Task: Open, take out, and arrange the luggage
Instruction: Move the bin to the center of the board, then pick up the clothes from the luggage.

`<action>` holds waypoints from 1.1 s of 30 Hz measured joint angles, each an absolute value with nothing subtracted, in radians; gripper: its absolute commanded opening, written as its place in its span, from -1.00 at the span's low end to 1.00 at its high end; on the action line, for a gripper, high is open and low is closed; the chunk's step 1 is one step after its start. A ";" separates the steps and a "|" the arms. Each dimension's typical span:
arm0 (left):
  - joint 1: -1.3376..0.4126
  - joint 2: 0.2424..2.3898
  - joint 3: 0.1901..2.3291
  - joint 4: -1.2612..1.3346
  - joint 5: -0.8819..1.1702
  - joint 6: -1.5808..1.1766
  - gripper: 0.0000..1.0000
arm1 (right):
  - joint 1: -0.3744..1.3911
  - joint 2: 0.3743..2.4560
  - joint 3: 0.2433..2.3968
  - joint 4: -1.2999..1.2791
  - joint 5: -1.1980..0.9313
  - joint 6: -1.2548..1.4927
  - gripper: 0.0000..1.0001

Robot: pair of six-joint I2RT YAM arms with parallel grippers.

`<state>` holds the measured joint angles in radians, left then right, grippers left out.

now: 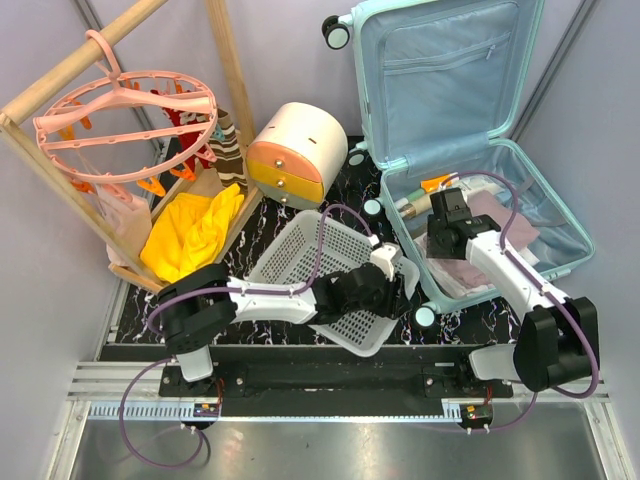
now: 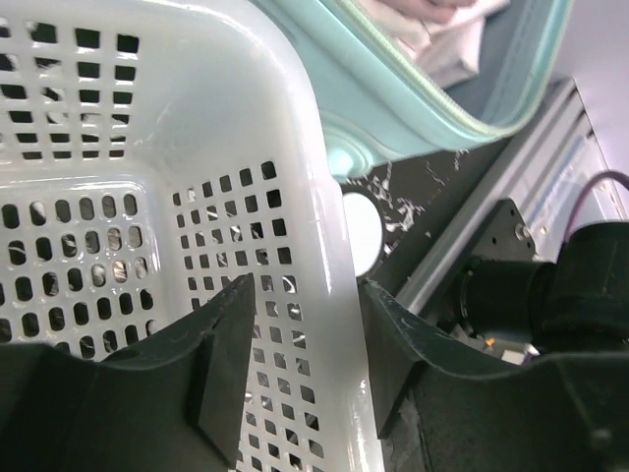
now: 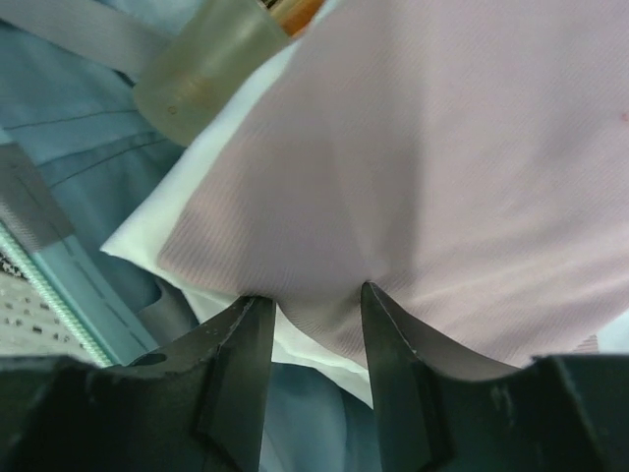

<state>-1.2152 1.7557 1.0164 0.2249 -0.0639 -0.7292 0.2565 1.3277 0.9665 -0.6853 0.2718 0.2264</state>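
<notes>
Luggage [image 1: 440,70] open, far right, lid up. Right gripper [image 3: 314,295] open at cloth [image 3: 472,147] inside; left gripper [image 2: 307,295] clamped on basket [image 2: 98,118] wall. Needed firm pinch, straight lift clear of rim, basket held steady.

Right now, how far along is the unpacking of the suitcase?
Done: the luggage lies open, lid up. In hand: the right hand is open at the pink cloth inside it; the left hand straddles the white basket wall. Left: cloth, bottle and the rest still to come out; basket looks empty.
</notes>
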 measured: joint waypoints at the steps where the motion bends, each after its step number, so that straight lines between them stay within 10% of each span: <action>1: -1.212 1.756 1.020 0.220 -0.075 -0.727 -0.22 | 0.263 1.334 0.966 -0.682 0.269 0.223 0.04; 5: -1.192 1.756 1.028 0.215 -0.097 -0.707 0.11 | 0.279 1.349 0.967 -0.673 0.260 0.212 0.02; 12: -1.176 1.744 1.026 0.242 -0.104 -0.657 0.89 | 0.284 1.386 0.972 -0.668 0.263 0.202 -0.77; 33: -1.001 1.117 0.716 0.126 -0.248 -0.522 0.98 | 0.321 1.298 1.167 -0.792 -0.022 0.178 -1.00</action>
<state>-1.0008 1.1172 0.7162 0.1265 -0.2478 -0.5224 0.3214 1.2976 1.1671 -0.7918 -0.0223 0.1776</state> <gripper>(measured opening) 0.987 0.012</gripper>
